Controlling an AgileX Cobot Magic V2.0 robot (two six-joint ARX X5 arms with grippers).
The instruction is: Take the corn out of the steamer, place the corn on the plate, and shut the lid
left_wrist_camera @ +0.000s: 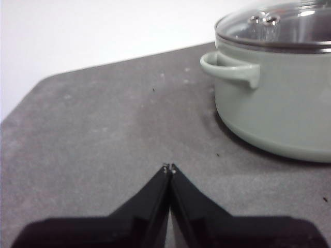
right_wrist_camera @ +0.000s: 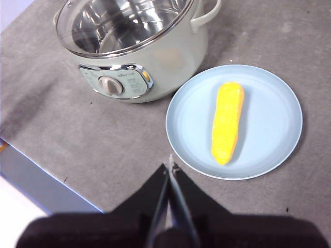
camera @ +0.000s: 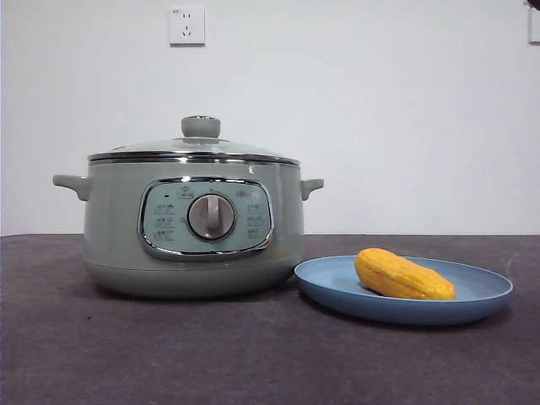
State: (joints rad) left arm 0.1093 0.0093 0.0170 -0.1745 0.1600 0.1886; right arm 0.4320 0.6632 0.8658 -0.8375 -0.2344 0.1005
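Observation:
The sage-green steamer (camera: 194, 224) stands on the table with its glass lid (camera: 196, 145) seated on it. The yellow-orange corn (camera: 402, 275) lies on the light-blue plate (camera: 472, 304), just right of the steamer. The right wrist view shows the corn (right_wrist_camera: 227, 121) lying in the plate (right_wrist_camera: 269, 103) and the steamer (right_wrist_camera: 139, 46) with its lid on. My right gripper (right_wrist_camera: 170, 166) is shut and empty, above the table near the plate's edge. My left gripper (left_wrist_camera: 169, 168) is shut and empty, low over the table beside the steamer's handle (left_wrist_camera: 230, 68). Neither gripper shows in the front view.
The dark grey table (camera: 169, 354) ends at a white wall with a socket (camera: 186, 25). The table's edge (right_wrist_camera: 46, 175) shows in the right wrist view.

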